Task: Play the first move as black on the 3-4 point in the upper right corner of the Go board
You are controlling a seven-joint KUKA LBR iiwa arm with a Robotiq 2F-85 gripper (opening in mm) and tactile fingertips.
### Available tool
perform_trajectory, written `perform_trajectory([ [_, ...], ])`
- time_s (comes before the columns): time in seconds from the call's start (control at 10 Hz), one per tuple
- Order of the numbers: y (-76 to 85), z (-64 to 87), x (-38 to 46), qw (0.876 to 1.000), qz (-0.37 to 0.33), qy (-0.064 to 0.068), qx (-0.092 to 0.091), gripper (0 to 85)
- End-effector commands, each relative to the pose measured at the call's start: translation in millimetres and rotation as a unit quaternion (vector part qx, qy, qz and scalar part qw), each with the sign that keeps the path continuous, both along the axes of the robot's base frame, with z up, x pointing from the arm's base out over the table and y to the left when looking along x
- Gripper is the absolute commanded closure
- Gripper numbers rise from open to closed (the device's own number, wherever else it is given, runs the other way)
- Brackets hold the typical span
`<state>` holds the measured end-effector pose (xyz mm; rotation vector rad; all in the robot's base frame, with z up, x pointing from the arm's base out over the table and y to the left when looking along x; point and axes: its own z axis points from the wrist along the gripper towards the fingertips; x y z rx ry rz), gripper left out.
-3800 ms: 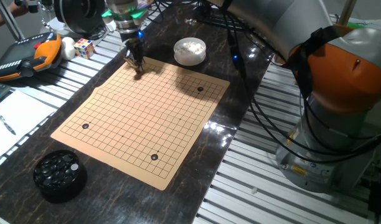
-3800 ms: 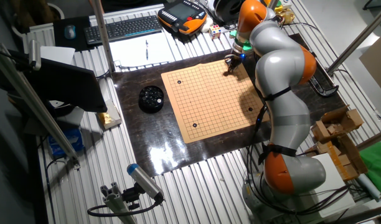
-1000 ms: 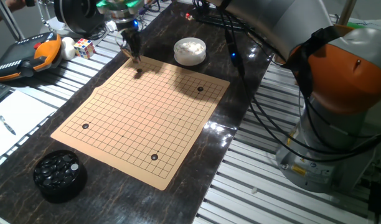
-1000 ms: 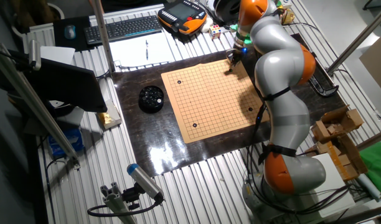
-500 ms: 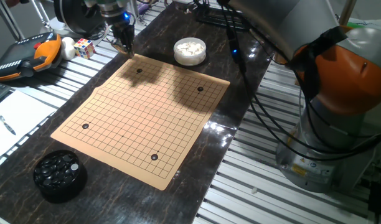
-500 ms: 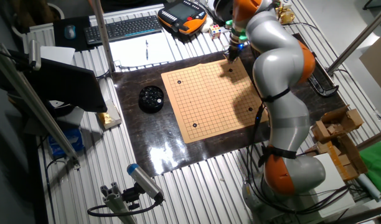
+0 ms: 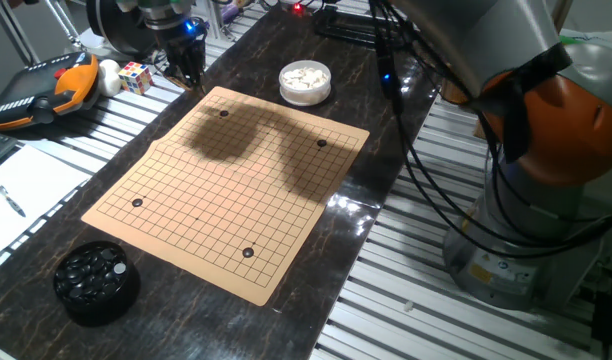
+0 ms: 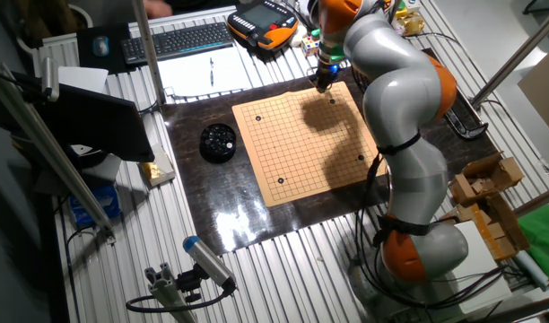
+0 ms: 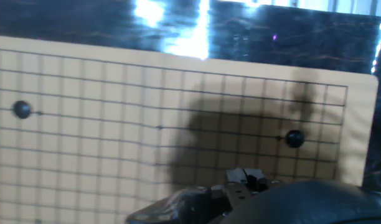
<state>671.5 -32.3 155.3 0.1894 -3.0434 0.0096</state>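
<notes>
With the black stone (image 7: 223, 113) lying near the Go board's (image 7: 226, 190) corner, apparently on the 3-4 point (image 9: 294, 138), the gripper (image 7: 189, 72) is being held above the tabletop (image 7: 376, 140), its jaws' state indiscernible, and a low sweep risks nudging the stone.

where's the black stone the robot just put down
In the one fixed view, the black stone sits near the Go board's far-left corner, just below the gripper.
</notes>
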Motion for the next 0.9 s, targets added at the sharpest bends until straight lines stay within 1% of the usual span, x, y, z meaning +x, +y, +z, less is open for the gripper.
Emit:
perform_trajectory([
  [0.0, 4.7, 5.8, -5.8, 1.0, -0.002, -0.002, 0.004, 84.3],
  [0.1, 11.5, 11.9, -10.5, 1.0, -0.004, -0.006, -0.004, 84.3],
  [0.3, 21.9, 18.2, -16.7, 1.0, -0.006, -0.008, -0.007, 84.3],
  [0.5, 23.2, 17.8, -17.0, 1.0, 0.0, -0.015, -0.006, 84.3],
  [0.6, 23.9, 18.1, -17.0, 1.0, 0.002, -0.015, -0.004, 84.3],
  [0.8, 24.2, 18.4, -16.7, 1.0, 0.0, -0.022, -0.006, 84.3],
])
